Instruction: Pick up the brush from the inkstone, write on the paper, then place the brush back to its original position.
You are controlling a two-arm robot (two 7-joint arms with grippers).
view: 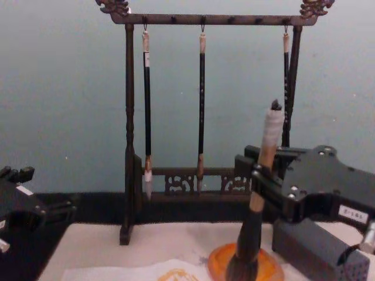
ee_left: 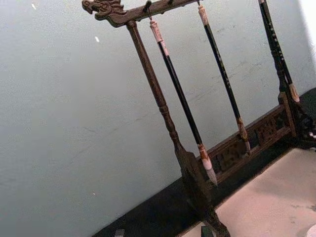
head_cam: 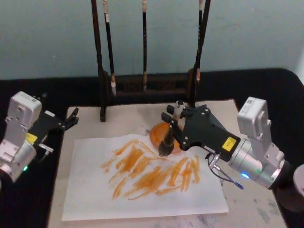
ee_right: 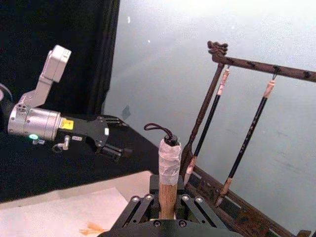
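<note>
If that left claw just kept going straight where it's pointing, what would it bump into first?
Probably the brush rack's left post. The left gripper aims toward its lower part, though depth is hard to judge.

The right gripper (view: 258, 175) holds the brush (view: 253, 218) tilted, its tuft apparently touching the inkstone (view: 273, 269).

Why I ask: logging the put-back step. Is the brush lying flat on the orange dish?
No, the brush stands nearly upright, clamped in the right hand, with its tuft down over the orange dish.
</note>
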